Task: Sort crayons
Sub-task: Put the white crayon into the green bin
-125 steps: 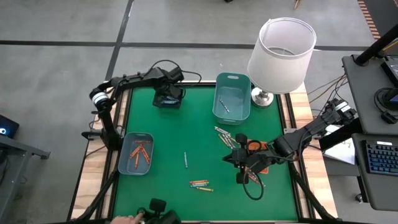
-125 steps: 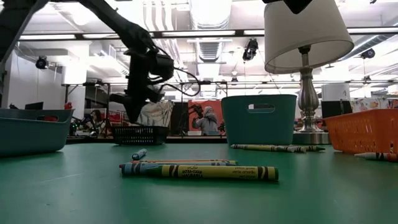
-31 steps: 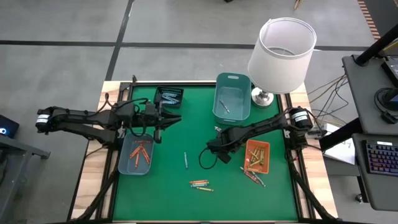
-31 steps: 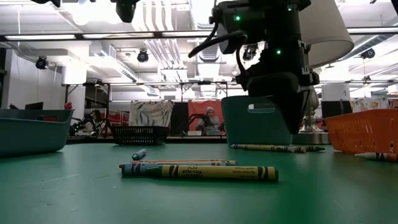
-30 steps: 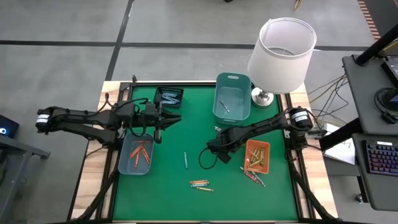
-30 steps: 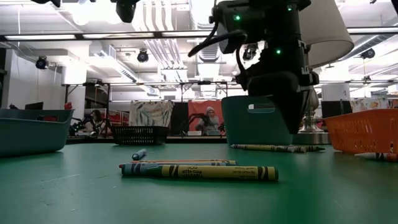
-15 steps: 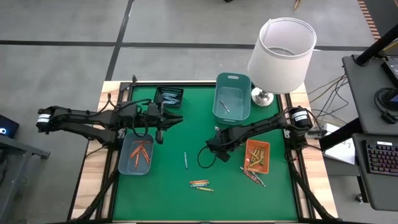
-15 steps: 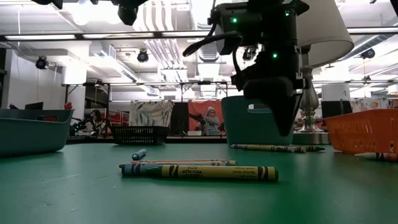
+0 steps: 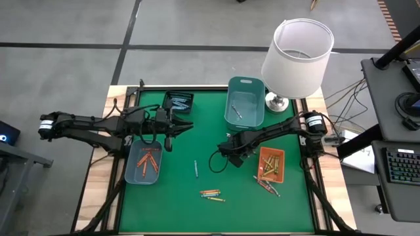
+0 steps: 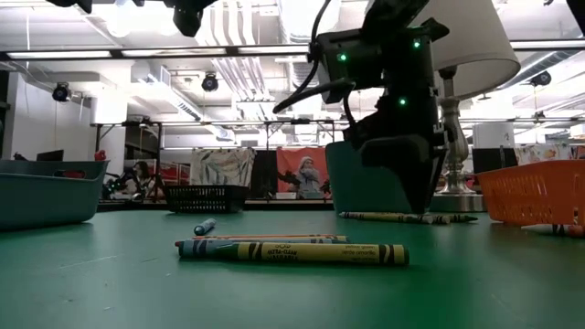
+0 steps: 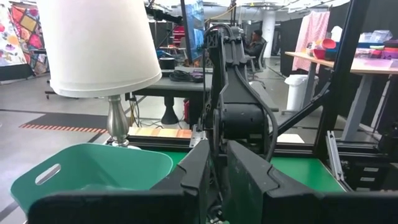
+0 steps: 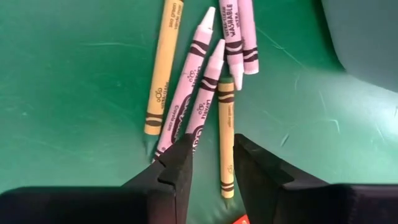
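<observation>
Several crayons lie side by side on the green table near the back teal tray: two olive-yellow ones [image 12: 165, 65] [image 12: 226, 134] and lilac-white ones [image 12: 189, 93]. My right gripper [image 12: 212, 165] points down just above them, open. One finger stands on each side of the near ends of an olive and a lilac crayon. In the high view it is at centre right [image 9: 231, 152]. My left gripper [image 9: 176, 126] hangs level above the table's left part, its fingers [image 11: 199, 177] a narrow slit apart with nothing between them.
More crayons lie near the front edge [image 9: 210, 193], and one lies alone [image 9: 195, 168]. A teal tray with orange crayons [image 9: 131, 167] stands at the left, an orange tray [image 9: 281, 172] at the right, a teal tray [image 9: 231, 108] and a black tray [image 9: 178, 100] at the back. A lamp [image 9: 296, 56] stands at the back right.
My right gripper has sunk a lot toward the crayons by the back teal tray and shifted slightly toward the far edge. The crayons lie as before.
</observation>
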Motion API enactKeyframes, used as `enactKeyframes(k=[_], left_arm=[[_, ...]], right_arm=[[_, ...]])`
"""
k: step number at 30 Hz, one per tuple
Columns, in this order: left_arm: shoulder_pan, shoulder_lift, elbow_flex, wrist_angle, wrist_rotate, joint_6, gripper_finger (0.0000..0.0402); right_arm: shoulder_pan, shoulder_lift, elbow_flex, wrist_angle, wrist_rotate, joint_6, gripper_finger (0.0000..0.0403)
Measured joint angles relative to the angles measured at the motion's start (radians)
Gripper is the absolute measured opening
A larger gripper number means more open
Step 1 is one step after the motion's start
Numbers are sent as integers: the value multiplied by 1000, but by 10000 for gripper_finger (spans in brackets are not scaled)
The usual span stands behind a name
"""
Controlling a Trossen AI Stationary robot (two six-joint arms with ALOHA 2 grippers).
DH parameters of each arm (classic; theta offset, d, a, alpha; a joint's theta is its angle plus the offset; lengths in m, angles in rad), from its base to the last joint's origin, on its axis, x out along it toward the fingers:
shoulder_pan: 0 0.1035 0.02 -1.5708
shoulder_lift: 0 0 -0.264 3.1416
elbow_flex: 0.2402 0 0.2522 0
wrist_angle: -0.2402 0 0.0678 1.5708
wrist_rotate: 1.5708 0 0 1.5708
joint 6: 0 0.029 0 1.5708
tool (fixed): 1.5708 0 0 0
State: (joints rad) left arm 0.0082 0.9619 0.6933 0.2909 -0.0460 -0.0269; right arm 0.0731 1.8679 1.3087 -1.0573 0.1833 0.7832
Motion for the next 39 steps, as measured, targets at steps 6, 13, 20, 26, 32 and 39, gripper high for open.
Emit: enactKeyframes(k=[6, 13, 20, 26, 32, 39], left_arm=[[0, 0, 0, 0, 0, 3, 39], [0, 0, 0, 0, 0, 3, 39], [0, 0, 0, 0, 0, 3, 39], [0, 0, 0, 0, 0, 3, 39], [0, 0, 0, 0, 0, 3, 39], [0, 0, 0, 0, 0, -5, 39]], right_arm=[[0, 0, -4, 19, 0, 0, 94], [0, 0, -12, 67, 0, 0, 83], [0, 0, -38, 117, -1, -2, 80], [0, -2, -61, 136, 0, -2, 79], [0, -3, -65, 159, -1, -3, 72], [1, -3, -66, 174, -6, -3, 25]])
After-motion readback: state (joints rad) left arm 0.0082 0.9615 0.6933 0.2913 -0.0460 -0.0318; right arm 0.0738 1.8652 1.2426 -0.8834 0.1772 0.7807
